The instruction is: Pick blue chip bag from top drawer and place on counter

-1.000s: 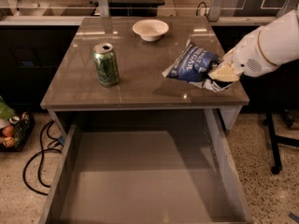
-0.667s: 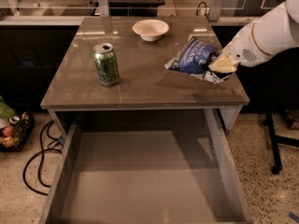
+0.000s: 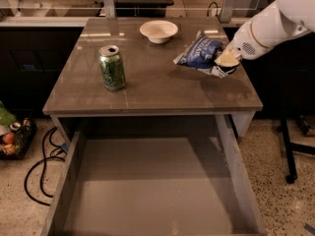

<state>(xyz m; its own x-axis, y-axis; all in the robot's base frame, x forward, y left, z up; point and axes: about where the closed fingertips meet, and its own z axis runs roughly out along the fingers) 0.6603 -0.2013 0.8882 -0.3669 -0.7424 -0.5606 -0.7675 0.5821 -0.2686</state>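
The blue chip bag (image 3: 201, 53) is dark blue with white lettering and hangs tilted just above the right side of the counter (image 3: 147, 90). My gripper (image 3: 225, 59) comes in from the upper right on a white arm and is shut on the bag's right end. The top drawer (image 3: 147, 186) is pulled wide open below the counter's front edge, and its flat grey bottom holds nothing that I can see.
A green soda can (image 3: 111, 67) stands upright on the counter's left part. A white bowl (image 3: 158, 31) sits at the counter's back middle. Black cables (image 3: 37, 168) and a basket of items (image 3: 12, 136) lie on the floor at left. A chair base (image 3: 290, 151) stands at right.
The gripper has carried the bag farther back over the counter's right side. The can, bowl and drawer have not moved.
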